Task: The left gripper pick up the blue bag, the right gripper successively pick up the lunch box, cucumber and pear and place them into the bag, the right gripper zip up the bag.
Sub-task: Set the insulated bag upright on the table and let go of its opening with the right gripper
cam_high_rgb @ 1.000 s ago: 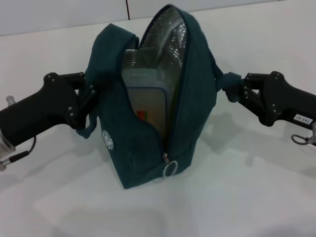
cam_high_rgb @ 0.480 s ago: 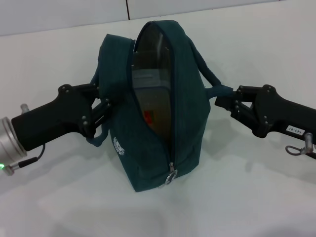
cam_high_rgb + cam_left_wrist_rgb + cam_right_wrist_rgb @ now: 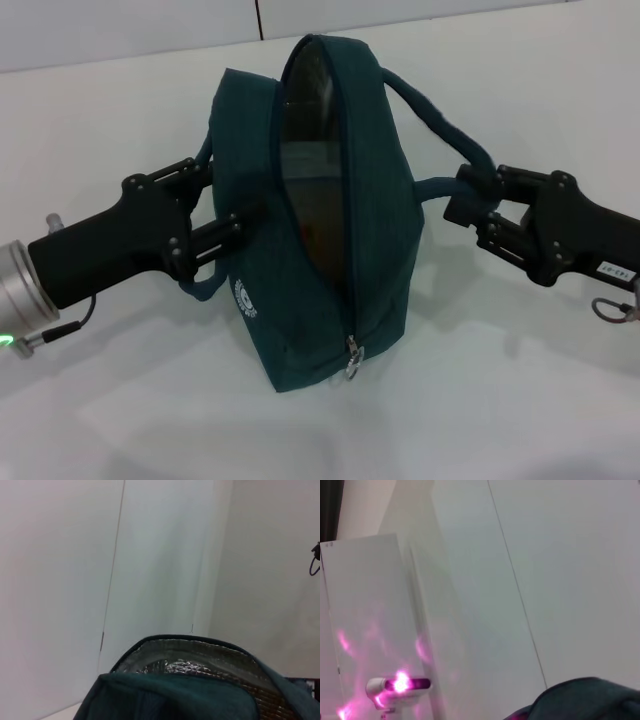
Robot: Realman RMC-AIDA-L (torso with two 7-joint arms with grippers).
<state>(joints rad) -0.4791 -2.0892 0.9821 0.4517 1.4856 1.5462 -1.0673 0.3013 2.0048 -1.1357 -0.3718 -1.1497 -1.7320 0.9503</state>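
Observation:
The blue bag [image 3: 385,230] stands upright on the white table, its zipper open in a narrow slit. The ring pull [image 3: 353,362] hangs at the near low end and the white logo [image 3: 245,297] faces me. The lunch box [image 3: 305,175] shows dimly inside, under the silver lining. My left gripper [image 3: 238,225] is opening at the bag's left handle [image 3: 203,287], close against the bag's side. My right gripper [image 3: 468,197] is opening at the right handle [image 3: 430,115], which is still between its fingers. The cucumber and pear are hidden. The bag's rim shows in the left wrist view [image 3: 175,692] and the right wrist view [image 3: 585,700].
The white table [image 3: 500,380] spreads all round the bag. A pale wall with a dark seam [image 3: 257,18] stands behind. A cable loop [image 3: 610,308] hangs under the right arm.
The bag's mouth has narrowed from a wide gape to a slit. Both grippers have begun to open at the handles, and the right handle is still stretched to the right.

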